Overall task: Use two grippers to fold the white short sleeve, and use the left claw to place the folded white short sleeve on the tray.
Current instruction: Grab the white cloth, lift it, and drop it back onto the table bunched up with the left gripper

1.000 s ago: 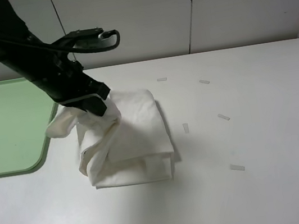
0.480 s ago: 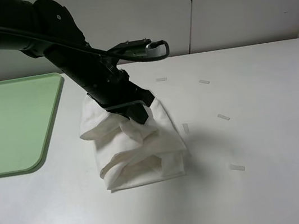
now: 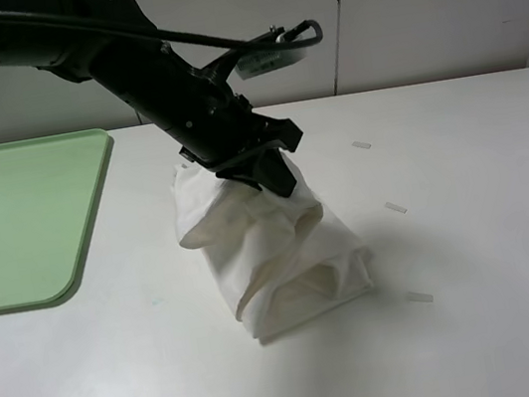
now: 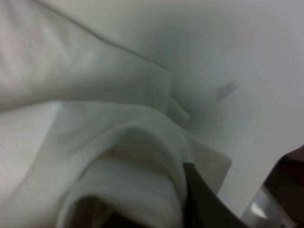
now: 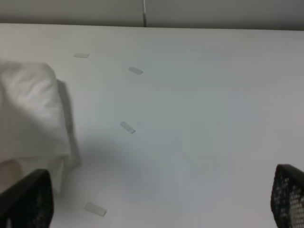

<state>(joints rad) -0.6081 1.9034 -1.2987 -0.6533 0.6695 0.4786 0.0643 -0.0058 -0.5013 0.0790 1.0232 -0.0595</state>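
One table (image 3: 510, 220) fills my high view, with the tray (image 3: 8, 229) resting at about nine o'clock, its green bed bare. At centre sits the white short sleeve (image 3: 282, 246), a folded bundle whose top is pinched up while its lower end drags on the tabletop. Over the last second the bundle has slid from beside the tray toward three o'clock, so I judge placement is getting further off, not closer. My left claw (image 3: 266, 173) is nearly closed, clamped on the shirt's upper folds. Right gripper (image 5: 156, 209) hangs with its fingers spread wide, holding nothing. Small tape strips (image 3: 395, 207) lie scattered toward three o'clock.
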